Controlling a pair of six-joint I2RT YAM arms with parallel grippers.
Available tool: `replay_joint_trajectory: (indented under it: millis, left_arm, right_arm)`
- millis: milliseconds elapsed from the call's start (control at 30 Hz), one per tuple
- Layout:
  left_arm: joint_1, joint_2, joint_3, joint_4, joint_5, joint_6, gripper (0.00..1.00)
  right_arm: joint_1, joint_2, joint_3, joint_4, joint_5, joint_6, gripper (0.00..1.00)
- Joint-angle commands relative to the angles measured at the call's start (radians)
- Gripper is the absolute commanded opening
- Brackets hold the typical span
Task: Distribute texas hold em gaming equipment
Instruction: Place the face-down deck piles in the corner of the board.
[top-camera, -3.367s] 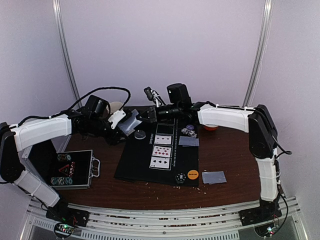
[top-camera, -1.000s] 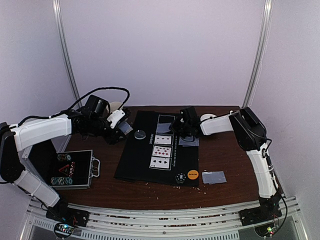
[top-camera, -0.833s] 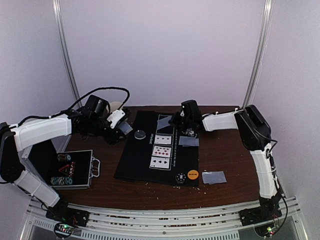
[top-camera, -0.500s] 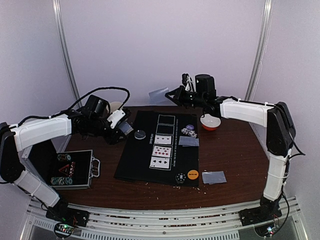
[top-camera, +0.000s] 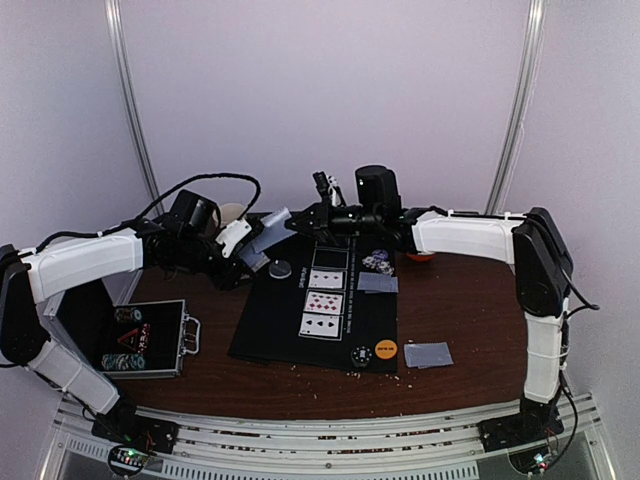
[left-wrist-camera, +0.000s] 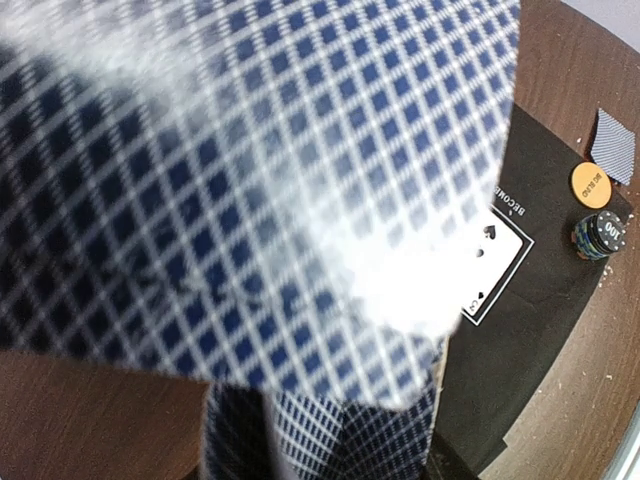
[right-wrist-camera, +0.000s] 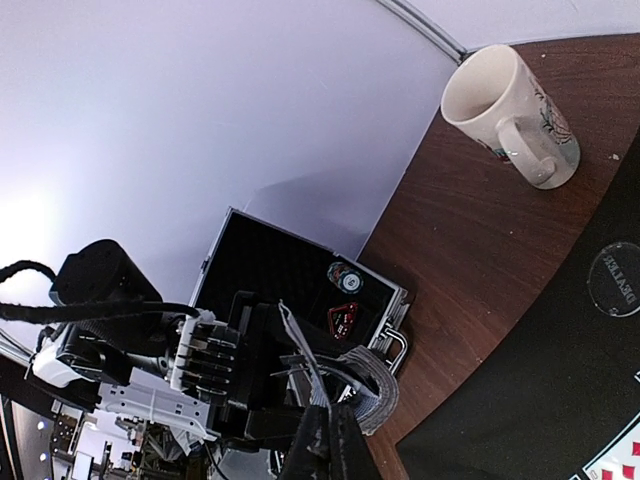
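Note:
My left gripper (top-camera: 244, 258) is shut on a bent deck of grey-backed cards (top-camera: 252, 256), at the mat's far left. The deck also shows in the right wrist view (right-wrist-camera: 375, 392). My right gripper (top-camera: 298, 222) is shut on a single card (top-camera: 270, 233) and holds it just above the deck. In the right wrist view its closed fingertips (right-wrist-camera: 325, 452) pinch that card edge-on (right-wrist-camera: 298, 365). In the left wrist view the card's chequered back (left-wrist-camera: 250, 170) covers much of the frame, blurred, and hides my left fingers. Three face-up cards (top-camera: 324, 300) lie on the black mat (top-camera: 270, 330).
On the mat are a clear disc (top-camera: 281, 268), chips (top-camera: 377, 262), grey cards (top-camera: 378, 283), an orange disc (top-camera: 386, 350) and a black-white disc (top-camera: 360, 355). More grey cards (top-camera: 428, 354) lie right. An open case (top-camera: 150, 340) sits left, a mug (right-wrist-camera: 510, 105) behind.
My right gripper has come down from high at the back and moved left, carrying the card to the deck in my left gripper. The left arm has stayed still.

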Motion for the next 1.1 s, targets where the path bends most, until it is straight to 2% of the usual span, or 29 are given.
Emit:
replay_joint_trajectory:
  millis: [0,267,467,833,1067]
  left_arm:
    - [-0.003,-0.019,0.021,0.037,0.024,0.014,0.44]
    - [-0.003,-0.021,0.022,0.037,0.033,0.014,0.44]
    - [-0.003,-0.023,0.021,0.038,0.034,0.015,0.44]
    - [-0.003,-0.004,0.015,0.015,0.03,-0.013,0.42]
    - [-0.034,-0.027,-0.101,-0.03,0.024,-0.102,0.42]
  right_arm:
    - [0.01,0.018,0.068,-0.025,-0.078,-0.006,0.0]
    - [0.021,0.034,0.126,-0.186,-0.052,-0.114,0.0]
    - [0.026,0.041,0.207,-0.4,-0.016,-0.292,0.0]
    - [0.023,0.023,0.186,-0.352,-0.017,-0.287,0.0]
    - [-0.011,-0.041,0.056,-0.22,0.019,-0.2,0.0]
